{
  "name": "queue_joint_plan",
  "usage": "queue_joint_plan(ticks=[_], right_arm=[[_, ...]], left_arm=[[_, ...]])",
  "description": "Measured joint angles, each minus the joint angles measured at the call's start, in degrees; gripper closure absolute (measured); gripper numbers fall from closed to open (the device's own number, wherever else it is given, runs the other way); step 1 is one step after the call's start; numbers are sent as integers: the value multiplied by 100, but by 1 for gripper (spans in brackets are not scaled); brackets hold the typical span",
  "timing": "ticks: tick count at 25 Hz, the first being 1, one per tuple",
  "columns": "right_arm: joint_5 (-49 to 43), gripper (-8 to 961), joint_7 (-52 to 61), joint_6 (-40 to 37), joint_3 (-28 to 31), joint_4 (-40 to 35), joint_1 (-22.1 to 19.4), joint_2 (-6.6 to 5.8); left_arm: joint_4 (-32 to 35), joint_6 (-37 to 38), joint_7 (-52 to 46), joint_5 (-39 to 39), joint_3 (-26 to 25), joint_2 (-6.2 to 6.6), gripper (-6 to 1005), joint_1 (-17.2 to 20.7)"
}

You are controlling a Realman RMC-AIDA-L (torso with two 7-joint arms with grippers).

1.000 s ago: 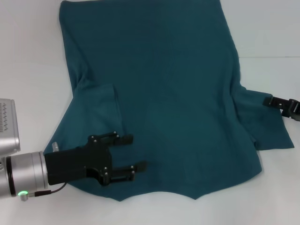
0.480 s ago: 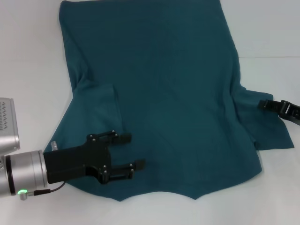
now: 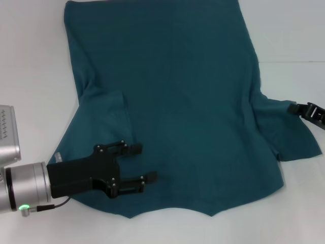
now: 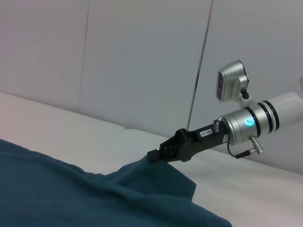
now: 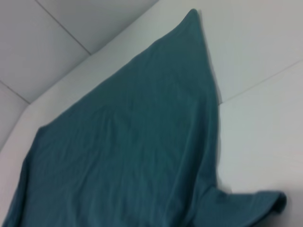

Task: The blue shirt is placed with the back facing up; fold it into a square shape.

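While the blue shirt [image 3: 172,101] lay spread across the white bench [image 3: 30,76], the left gripper [image 3: 139,163] was held open above its near-left part, the right gripper [image 3: 294,108] closed on its right sleeve; soft, limp cloth was judged best pinched at edges.

A black left gripper [image 3: 141,163] with small silver screws is seen; behind the claw a silver cylindrical wrist is ringed in black, with a green light and thin cable.

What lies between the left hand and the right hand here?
In the head view, only the spread teal-blue knit shirt lies between the left hand and the right hand.
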Motion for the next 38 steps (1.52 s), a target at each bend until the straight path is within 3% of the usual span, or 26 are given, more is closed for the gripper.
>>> queue_joint_plan(ticks=[3,9,22,38], right_arm=[[338,773,-242,58,7,128,-37,0],[1015,950,-747,241,9,287,-163,-2],[1126,938,-985,416,4,263,-181,-335],[1067,923,-1299,527,-34,249,121,-458]], left_arm=[[2,8,0,-17,0,0,204,0],[8,6,0,-26,0,0,204,0],[-9,-3,1,-29,-16,-10,205,0],[-13,-3,-109,-33,-27,-18,204,0]])
